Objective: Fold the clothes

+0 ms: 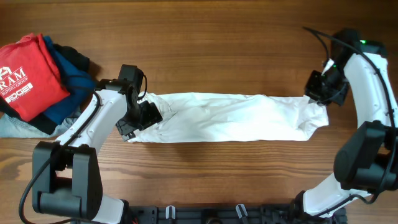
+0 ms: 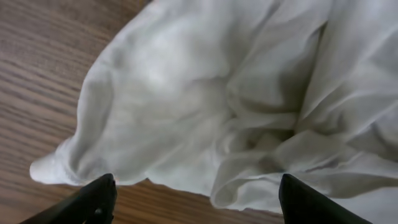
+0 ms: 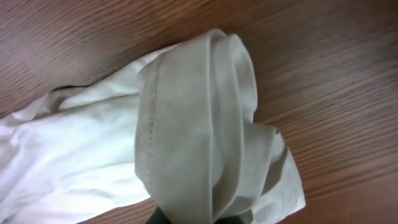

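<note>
**Left wrist view.** The two black fingers [image 2: 98, 200] of the left gripper [image 2: 199, 202] are being held wide apart at the lower edge, holding nothing. Just beyond them, a crumpled end of the large white cotton T-shirt [image 2: 249, 106] is being shown lying on the brown wood-grain table [image 2: 43, 74]. Its thin, soft cloth is gathered into deep rounded folds, and one rounded corner is reaching toward the finger at the lower left.

**Right wrist view.** Little of the dark fingers [image 3: 163, 219] of the right gripper [image 3: 189, 219] is being shown at the bottom edge. A bunched fold of the T-shirt [image 3: 186, 124] is being pinched between them. A stitched hem is being shown running down the fold, whose layers are rolled over one another. The rest of the cloth is spreading leftward over the table [image 3: 323, 74].

**Overhead view.** The T-shirt [image 1: 230, 117] is being presented as a long, narrow, wrinkled band lying left to right across the middle of the table [image 1: 217, 37]. Its left end is being overlapped by the left gripper [image 1: 138, 117]. Its right end is being held by the right gripper [image 1: 322, 92]. Farther off, at the left edge, a folded red shirt with white lettering [image 1: 28, 78] is lying on a blue garment [image 1: 68, 73] and a black garment [image 1: 79, 57], with a pale grey cloth [image 1: 15, 127] at the near side of the pile.
</note>
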You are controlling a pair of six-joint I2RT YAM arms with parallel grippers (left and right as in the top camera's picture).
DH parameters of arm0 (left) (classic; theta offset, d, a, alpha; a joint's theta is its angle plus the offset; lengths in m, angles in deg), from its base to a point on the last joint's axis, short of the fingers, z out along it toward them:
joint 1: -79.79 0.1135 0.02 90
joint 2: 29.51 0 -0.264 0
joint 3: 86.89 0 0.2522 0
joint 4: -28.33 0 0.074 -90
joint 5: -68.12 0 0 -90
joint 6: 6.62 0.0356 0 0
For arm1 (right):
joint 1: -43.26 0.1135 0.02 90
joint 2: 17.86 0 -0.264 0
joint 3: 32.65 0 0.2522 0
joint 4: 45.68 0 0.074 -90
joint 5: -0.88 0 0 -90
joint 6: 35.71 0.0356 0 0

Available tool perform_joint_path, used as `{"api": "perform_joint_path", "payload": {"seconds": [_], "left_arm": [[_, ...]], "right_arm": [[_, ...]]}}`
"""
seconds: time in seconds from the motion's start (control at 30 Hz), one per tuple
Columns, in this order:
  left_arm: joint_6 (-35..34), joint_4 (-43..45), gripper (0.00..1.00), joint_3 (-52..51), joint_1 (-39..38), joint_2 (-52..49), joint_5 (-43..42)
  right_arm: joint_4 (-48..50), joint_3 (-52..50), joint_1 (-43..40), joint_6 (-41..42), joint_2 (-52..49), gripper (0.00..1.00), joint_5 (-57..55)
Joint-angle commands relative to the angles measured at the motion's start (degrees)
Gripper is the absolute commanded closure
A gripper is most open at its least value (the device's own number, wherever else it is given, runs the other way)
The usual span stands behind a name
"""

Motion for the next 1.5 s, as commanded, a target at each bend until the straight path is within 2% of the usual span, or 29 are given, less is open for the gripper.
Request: {"api": "perform_joint_path", "payload": {"seconds": [0.0, 0.2, 0.4, 0.43, 0.47, 0.5, 0.57, 0.63, 0.77, 0.87, 0.97, 1.13, 1.17, 1.2, 1.3, 1.33, 1.4, 1.47], "left_arm": [[0.3, 1.9, 0.16, 0.6, 0.2, 0.9, -0.5], [0.3, 2.3, 0.16, 0.6, 0.2, 0.9, -0.5], [0.3, 2.3, 0.16, 0.6, 0.2, 0.9, -0.5], [0.3, 2.3, 0.16, 0.6, 0.2, 0.9, -0.5], [0.3, 2.3, 0.16, 0.6, 0.2, 0.9, -0.5], [0.3, 2.3, 0.15, 0.6, 0.2, 0.9, -0.5], [0.3, 2.3, 0.16, 0.6, 0.2, 0.9, -0.5], [0.3, 2.3, 0.16, 0.6, 0.2, 0.9, -0.5], [0.3, 2.1, 0.16, 0.6, 0.2, 0.9, -0.5], [1.4, 2.1, 0.15, 0.6, 0.2, 0.9, -0.5], [1.4, 2.1, 0.16, 0.6, 0.2, 0.9, -0.5], [1.4, 2.1, 0.16, 0.6, 0.2, 0.9, -0.5], [1.4, 2.1, 0.16, 0.6, 0.2, 0.9, -0.5], [1.4, 2.1, 0.16, 0.6, 0.2, 0.9, -0.5], [1.4, 2.1, 0.16, 0.6, 0.2, 0.9, -0.5], [1.4, 2.1, 0.16, 0.6, 0.2, 0.9, -0.5], [1.4, 2.1, 0.16, 0.6, 0.2, 0.9, -0.5], [1.4, 2.1, 0.16, 0.6, 0.2, 0.9, -0.5]], "right_arm": [[-0.2, 1.0, 6.2, 1.8, 0.4, 0.96, 0.0], [3.7, -1.6, 17.9, 7.3, -0.3, 0.96, 0.1], [6.6, -2.1, 27.1, 7.5, -2.7, 0.96, 2.7], [6.7, -2.1, 28.2, 7.5, -2.8, 0.93, 2.7], [6.7, -2.1, 29.2, 7.4, -2.8, 0.77, 2.7], [7.2, -2.1, 29.9, 6.6, -2.8, 0.66, 3.6], [8.4, -2.1, 30.3, 0.8, -2.8, 0.65, 8.3], [8.3, -2.1, 30.2, -1.1, -2.8, 0.62, 7.8], [5.9, -2.1, 28.3, 9.3, -2.8, 0.60, -5.5], [4.1, -2.4, 27.8, 8.7, -2.9, 0.57, -5.1], [6.3, -6.6, 27.8, 8.7, -2.9, 0.56, -5.1], [14.7, -14.6, 27.7, 8.7, -2.9, 0.58, -2.9], [16.3, -15.3, 27.7, 6.4, -2.9, 0.82, -0.7], [17.1, -15.3, 27.7, 2.6, -2.9, 0.96, 3.0], [17.2, -15.3, 27.9, -14.1, -2.9, 0.96, 19.7], [16.5, -15.3, 28.2, -17.2, -2.9, 0.96, 22.6], [14.9, -15.3, 28.9, -20.4, -2.9, 0.95, 25.9], [13.5, -15.3, 29.6, -21.1, -2.9, 0.90, 26.1]]}}
